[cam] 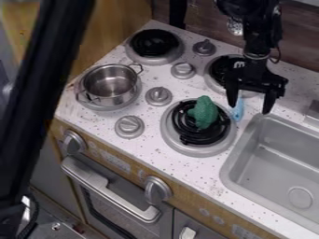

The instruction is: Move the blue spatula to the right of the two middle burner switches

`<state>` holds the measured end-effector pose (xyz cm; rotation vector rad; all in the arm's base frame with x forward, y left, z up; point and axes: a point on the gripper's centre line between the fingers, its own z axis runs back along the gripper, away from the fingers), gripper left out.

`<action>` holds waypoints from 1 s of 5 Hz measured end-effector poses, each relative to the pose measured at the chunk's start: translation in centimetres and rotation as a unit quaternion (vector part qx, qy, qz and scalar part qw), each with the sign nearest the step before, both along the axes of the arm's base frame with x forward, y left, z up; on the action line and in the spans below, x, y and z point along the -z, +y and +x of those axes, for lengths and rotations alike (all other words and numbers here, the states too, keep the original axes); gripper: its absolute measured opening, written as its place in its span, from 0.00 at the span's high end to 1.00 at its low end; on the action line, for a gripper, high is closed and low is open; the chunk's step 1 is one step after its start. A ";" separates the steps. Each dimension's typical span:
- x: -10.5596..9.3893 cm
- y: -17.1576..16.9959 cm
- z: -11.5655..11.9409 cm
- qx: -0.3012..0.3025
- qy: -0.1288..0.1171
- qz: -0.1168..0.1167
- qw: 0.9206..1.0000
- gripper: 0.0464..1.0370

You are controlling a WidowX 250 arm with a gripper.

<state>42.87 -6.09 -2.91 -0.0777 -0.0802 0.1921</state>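
- Gripper (250, 108) hangs with its fingers spread, above the strip of table (187, 173) between the front burner (180, 147) and the sink (227, 174).
- Its dark body covers part of the burner behind (216, 87); the sink runs off the right edge.
- A green toy (204, 112) hides some of the front burner's coils.
- Blue spatula (237, 112): just beside that burner, on the sink side, pale and slim, its far end hard to make out near one finger.

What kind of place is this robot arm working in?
Looks like a toy kitchen: a stove top with a metal pot, a black-coiled burner, and a grey sink beside it.
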 end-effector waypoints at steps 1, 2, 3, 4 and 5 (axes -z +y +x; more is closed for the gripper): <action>0.9 0.6 0.8 -0.005 0.005 0.002 1.000 0.04; 1.7 1.3 1.5 -0.010 0.017 0.000 1.000 0.04; 2.6 1.7 1.4 -0.017 0.028 0.001 0.999 0.04; 2.7 1.8 1.5 -0.032 0.026 -0.005 0.999 0.07; 2.7 2.4 1.2 -0.027 0.037 0.008 0.999 0.35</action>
